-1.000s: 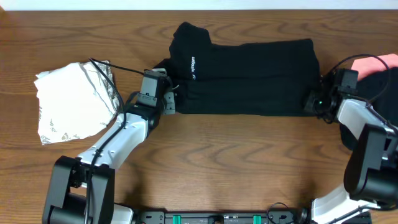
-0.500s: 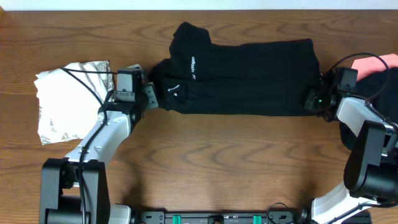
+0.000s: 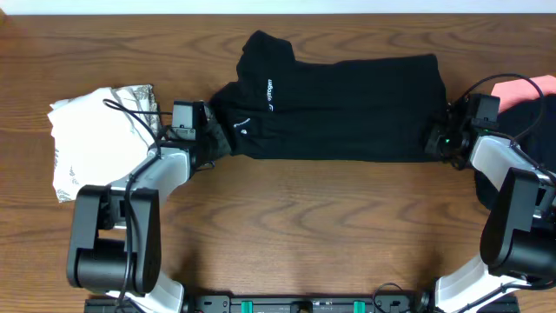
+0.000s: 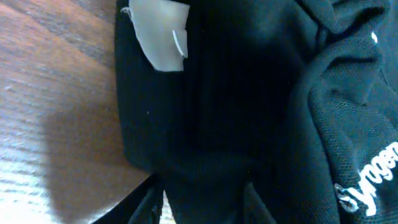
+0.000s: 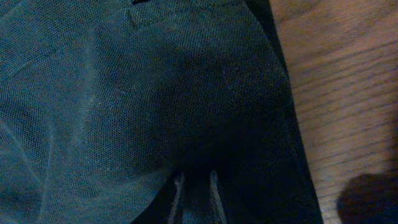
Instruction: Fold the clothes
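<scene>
Left pincer point(image 3: 208, 141) open at black shirt point(image 3: 347, 109) edge, right pincer point(image 3: 437, 139) pinching opposite edge; probably about to tension cloth flat on desk point(image 3: 295, 235) before folding

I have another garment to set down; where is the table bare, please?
Bare tabletop: the wide front strip below the black shirt, and the back-left corner behind the white grey-printed garment. Crowded: the right edge around the pink piece and right gripper, and beside the left gripper.
</scene>
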### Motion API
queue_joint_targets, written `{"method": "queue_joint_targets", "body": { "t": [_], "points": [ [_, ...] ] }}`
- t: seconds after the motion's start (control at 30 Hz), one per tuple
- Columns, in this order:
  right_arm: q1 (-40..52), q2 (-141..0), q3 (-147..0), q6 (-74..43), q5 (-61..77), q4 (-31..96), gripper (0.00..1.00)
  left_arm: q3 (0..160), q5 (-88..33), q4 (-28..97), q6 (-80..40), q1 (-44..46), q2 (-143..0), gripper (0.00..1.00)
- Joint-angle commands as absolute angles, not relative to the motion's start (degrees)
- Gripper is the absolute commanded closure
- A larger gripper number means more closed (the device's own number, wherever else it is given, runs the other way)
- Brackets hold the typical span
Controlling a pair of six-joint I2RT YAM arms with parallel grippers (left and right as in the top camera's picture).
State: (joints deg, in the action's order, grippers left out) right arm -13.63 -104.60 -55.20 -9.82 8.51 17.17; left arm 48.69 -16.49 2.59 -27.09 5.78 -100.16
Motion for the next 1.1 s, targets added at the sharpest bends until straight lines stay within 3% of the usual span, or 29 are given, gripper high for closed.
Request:
{"method": "queue_joint_targets", "body": {
  "t": [0.0, 0.2, 1.07],
  "points": [
    [-13.0, -107.0, -54.6, -9.1, 7.9, 18.2, 0.86, 49.4, -17.4, 1.0, -28.6, 5.8, -100.6, 0.58],
    [-13.0, -107.0, -54.6, -8.4, 7.9, 18.9, 0.86, 49.4, -17.3, -1.9, -28.6, 5.2, -100.6, 0.94],
    [-13.0, -107.0, -54.6, -8.0, 7.7, 18.9, 0.86, 49.4, -6.0, 2.6, -25.1, -3.7, -100.6, 0.93]
  ]
}}
